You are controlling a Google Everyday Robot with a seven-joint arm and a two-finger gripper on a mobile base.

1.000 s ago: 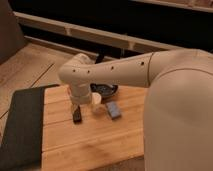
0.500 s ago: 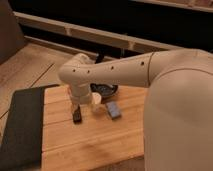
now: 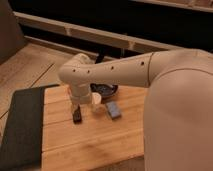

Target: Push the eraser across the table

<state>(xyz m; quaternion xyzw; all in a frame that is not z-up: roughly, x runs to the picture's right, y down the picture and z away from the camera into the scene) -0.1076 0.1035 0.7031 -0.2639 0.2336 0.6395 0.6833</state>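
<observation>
One second passes with almost nothing shifting on the light-coloured wooden plank desk. The small black bar-shaped eraser lies where it lay, left of centre as seen and somewhat nearer the far edge than the near one. The robot's white jointed arm keeps the same bend above it. By that reading the push across the desk has not got under way, and most of the planks toward the near edge lie open ahead of the eraser.

The gripper hangs straight down from the wrist over the eraser's far end, at a height that cannot be made out. Contact cannot be confirmed or ruled out, and whether the gripper is apart or together cannot be told. It carries nothing that can be seen.

Just beside the eraser, toward the desk's middle, stands a small white cup. A blue-grey rectangular block lies to the right of the cup as seen, and a dark round dish sits nearer the far edge. A dark grey mat covers the strip along the desk's left-hand edge as seen. Any push will likely need to steer clear of the cup.
</observation>
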